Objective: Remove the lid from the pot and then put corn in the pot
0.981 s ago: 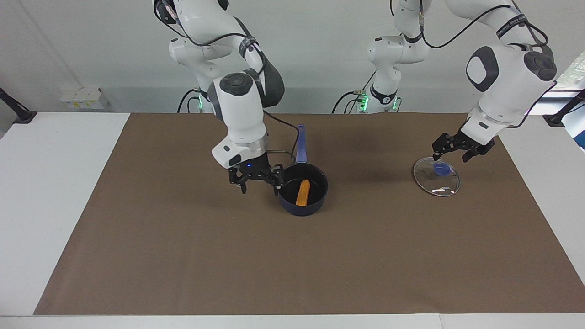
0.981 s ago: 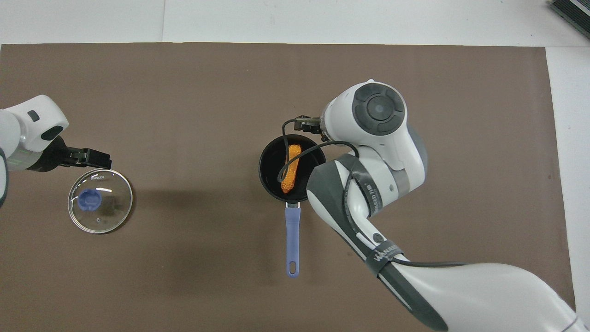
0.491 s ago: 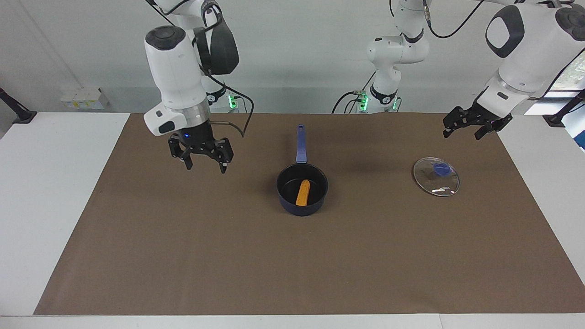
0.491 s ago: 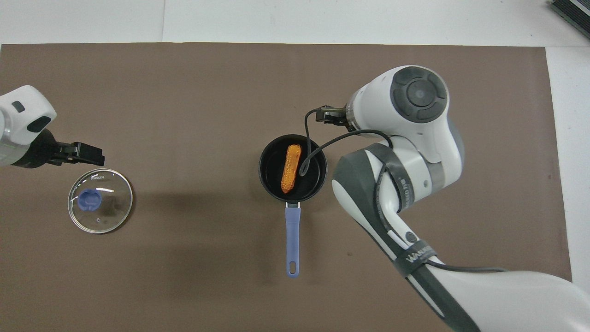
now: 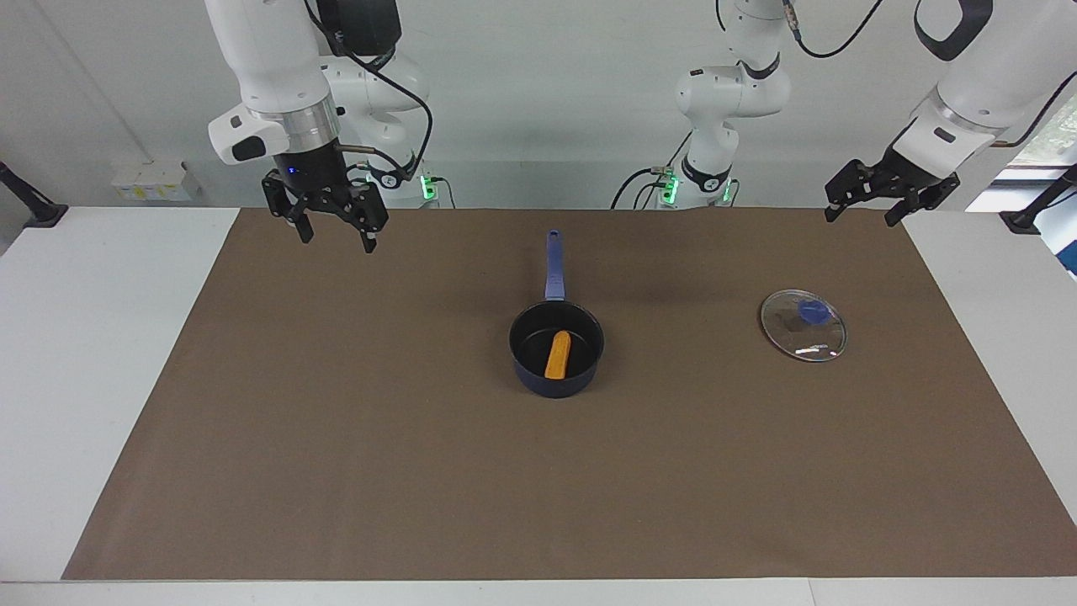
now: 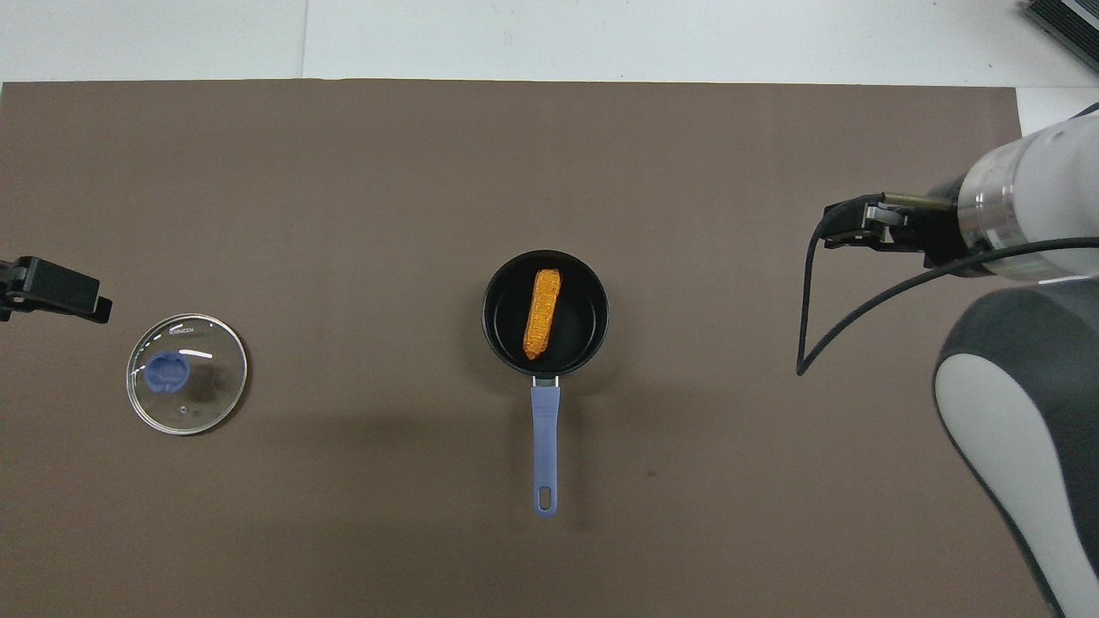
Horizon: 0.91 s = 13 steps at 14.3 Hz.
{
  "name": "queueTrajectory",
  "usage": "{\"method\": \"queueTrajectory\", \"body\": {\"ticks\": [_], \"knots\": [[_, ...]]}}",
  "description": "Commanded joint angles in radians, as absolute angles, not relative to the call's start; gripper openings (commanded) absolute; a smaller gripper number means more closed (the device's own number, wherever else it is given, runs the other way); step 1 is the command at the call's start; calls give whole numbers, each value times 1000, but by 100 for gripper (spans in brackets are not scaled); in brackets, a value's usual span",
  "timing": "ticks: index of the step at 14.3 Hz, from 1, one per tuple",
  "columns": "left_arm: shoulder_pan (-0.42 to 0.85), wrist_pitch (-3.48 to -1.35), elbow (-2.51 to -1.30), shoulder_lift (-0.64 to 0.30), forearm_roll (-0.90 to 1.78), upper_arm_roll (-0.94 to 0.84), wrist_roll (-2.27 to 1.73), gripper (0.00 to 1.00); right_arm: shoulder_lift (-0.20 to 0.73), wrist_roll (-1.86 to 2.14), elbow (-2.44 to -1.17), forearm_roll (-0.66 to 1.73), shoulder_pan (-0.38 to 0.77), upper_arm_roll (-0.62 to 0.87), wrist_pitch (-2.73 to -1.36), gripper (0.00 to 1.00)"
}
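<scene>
The dark blue pot (image 5: pixel 538 380) stands mid-mat with its long handle (image 5: pixel 553 265) pointing toward the robots. The orange corn (image 5: pixel 557 354) lies inside it, also seen in the overhead view (image 6: pixel 542 313) within the pot's rim (image 6: pixel 494 330). The glass lid (image 5: pixel 803 326) with its blue knob lies flat on the mat toward the left arm's end (image 6: pixel 186 373). My right gripper (image 5: pixel 336 240) is open and empty, raised over the mat's edge at the right arm's end. My left gripper (image 5: pixel 860 217) is open and empty, raised over the mat's edge by the lid's end.
A brown mat (image 5: pixel 336 438) covers most of the white table (image 5: pixel 92 337). A white socket box (image 5: pixel 151 181) sits at the wall by the right arm's end. A dark object (image 6: pixel 1065 21) shows at the table's corner farthest from the robots.
My right gripper has left the pot's side and risen back toward its base, open and empty. My left gripper has lifted away from the lid. Pot, corn and lid have not moved.
</scene>
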<state>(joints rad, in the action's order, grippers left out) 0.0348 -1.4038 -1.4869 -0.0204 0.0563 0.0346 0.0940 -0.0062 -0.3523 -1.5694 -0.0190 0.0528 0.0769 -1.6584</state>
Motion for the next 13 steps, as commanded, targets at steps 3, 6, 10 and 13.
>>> {"method": "queueTrajectory", "body": {"ticks": [3,6,10,13], "knots": [[55,-1368,-1493,8,34,40,83,100,-40,-223,-1537,32,-6,5,-1522,100],[69,-1364,-1488,5,12,41,87,100,-60,-44,-1548,69,-5,-77,-1514,100],[74,-1362,-1494,11,15,40,87,100,-95,-5,-1615,46,-9,-81,-1509,100],[74,-1359,-1494,12,14,40,87,100,-97,-3,-1617,20,-3,-71,-1513,100]]}}
